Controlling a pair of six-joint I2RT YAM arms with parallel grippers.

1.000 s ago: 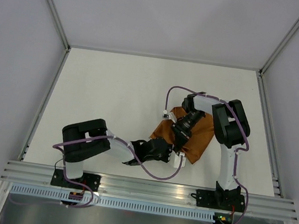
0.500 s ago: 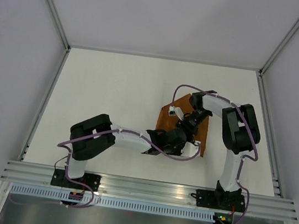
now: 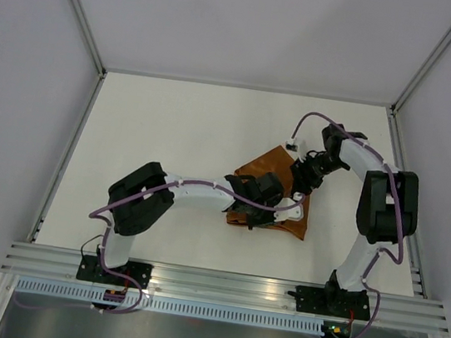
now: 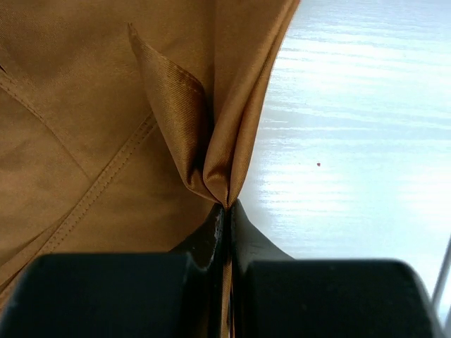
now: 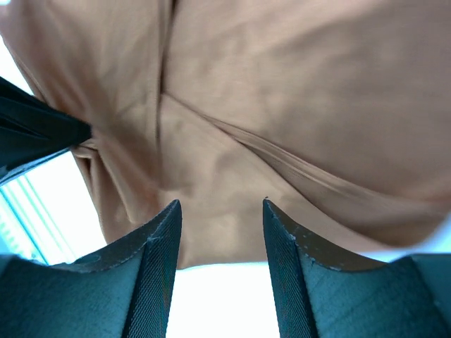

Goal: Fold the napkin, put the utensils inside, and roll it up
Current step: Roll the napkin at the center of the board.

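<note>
Pale walls point(image 3: 253, 30) close in a white desk point(image 3: 172, 128) on three sides, with both arm bases at its near edge.

The left gripper point(image 4: 227, 211) has its jaws pressed together on a pleat of the napkin point(image 3: 272, 163). In the left wrist view two layers of the orange-brown cloth come to a narrow crease right at the fingertips and fan out from there. A stitched hem runs diagonally over the fabric on the left, and bare desk shows on the right. The right gripper point(image 5: 220, 204) has its jaws partly open with nothing between them. The cloth fills the right wrist view beyond its dark fingers point(image 5: 158, 260), and whether they touch it I cannot tell.

From above, the left gripper point(image 3: 268, 213) sits at the napkin's near side and the right gripper point(image 3: 302, 173) at its far right side. The napkin lies rumpled and partly folded over on the right half of the desk, about midway between the near and far edges. It is roughly five-sided. Its longest side runs about parallel to the desk's near edge, and its peak points toward the far edge.
</note>
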